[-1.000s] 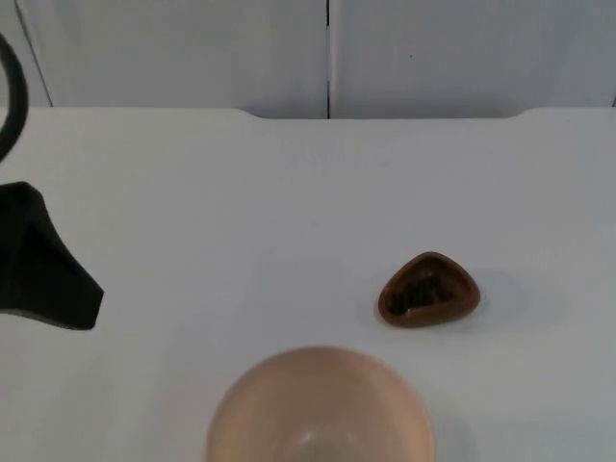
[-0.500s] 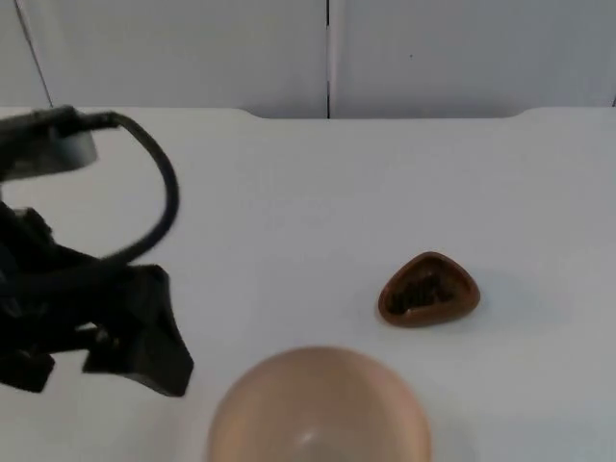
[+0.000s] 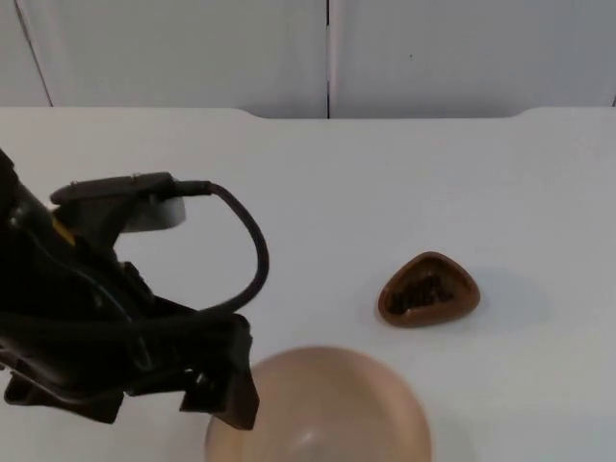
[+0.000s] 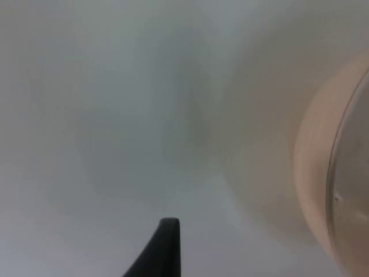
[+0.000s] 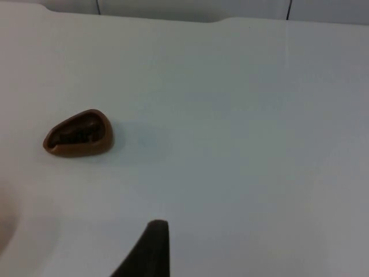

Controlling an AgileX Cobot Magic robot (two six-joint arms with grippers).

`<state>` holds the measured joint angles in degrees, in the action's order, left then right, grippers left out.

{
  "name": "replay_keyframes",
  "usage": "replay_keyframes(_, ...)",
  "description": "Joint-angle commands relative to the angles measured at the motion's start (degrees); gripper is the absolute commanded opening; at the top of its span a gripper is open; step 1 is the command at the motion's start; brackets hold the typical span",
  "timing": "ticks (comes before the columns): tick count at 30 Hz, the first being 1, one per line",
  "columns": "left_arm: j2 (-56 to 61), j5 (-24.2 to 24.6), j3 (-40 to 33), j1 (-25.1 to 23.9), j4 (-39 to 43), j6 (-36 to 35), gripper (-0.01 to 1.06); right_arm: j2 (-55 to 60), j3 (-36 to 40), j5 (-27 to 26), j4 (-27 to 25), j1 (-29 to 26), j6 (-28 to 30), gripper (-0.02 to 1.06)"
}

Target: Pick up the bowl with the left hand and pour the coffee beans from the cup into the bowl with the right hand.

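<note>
Beige bowl [image 3: 322, 409] with left claw [image 3: 226, 390] beside it (grip state unclear); brown cup [image 3: 428, 290] apart.

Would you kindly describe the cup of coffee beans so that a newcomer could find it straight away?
Start from the white table that ends at the grey wall. The cup stands alone towards the right arm's side, a little beyond the big bowl at the near edge. It is small, brown, with a rounded-triangle rim and dark beans inside, whereas the bowl is large, round and pale beige.
</note>
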<state>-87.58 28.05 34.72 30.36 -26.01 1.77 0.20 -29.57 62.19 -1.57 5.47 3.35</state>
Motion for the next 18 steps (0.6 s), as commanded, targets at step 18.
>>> replay_keyframes(18,-10.11,-8.47,-0.18,0.88,-3.22,2.04,0.96,-0.2,0.01,-0.42,0.39,-0.2,0.72,1.05)
